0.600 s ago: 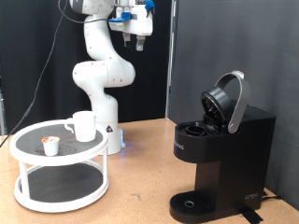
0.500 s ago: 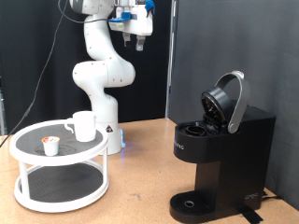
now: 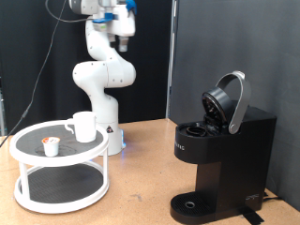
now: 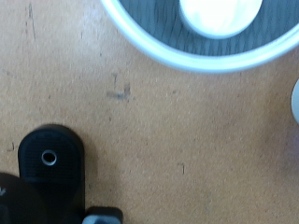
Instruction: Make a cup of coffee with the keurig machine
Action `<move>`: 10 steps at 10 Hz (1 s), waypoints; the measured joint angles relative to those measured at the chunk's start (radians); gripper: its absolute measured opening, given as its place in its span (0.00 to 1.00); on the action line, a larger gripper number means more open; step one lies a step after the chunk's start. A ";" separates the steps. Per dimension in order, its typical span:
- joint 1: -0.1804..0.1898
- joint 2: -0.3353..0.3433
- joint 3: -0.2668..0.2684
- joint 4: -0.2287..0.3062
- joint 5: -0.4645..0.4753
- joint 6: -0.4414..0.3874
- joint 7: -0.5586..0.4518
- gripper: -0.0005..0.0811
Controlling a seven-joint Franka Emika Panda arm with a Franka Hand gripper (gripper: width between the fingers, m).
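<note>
My gripper (image 3: 121, 41) hangs high, open; the cup (image 3: 83, 127) looks rigid, breakable — hold its handle.

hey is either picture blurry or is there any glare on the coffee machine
Exterior view: sharp; the keurig machine is matte black with only a faint sheen on its open lid, and the gripper up top looks slightly soft. Wrist view: noticeably blurred, the cup overexposed white.

Lab: black backdrop (image 3: 225, 42), mounted arm (image 3: 101, 70)
</note>
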 joint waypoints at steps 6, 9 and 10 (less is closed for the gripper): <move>-0.022 0.001 -0.082 0.002 -0.016 0.006 -0.072 0.91; -0.052 0.010 -0.168 0.018 -0.072 0.001 -0.153 0.91; -0.060 0.017 -0.195 0.025 -0.097 0.001 -0.186 0.91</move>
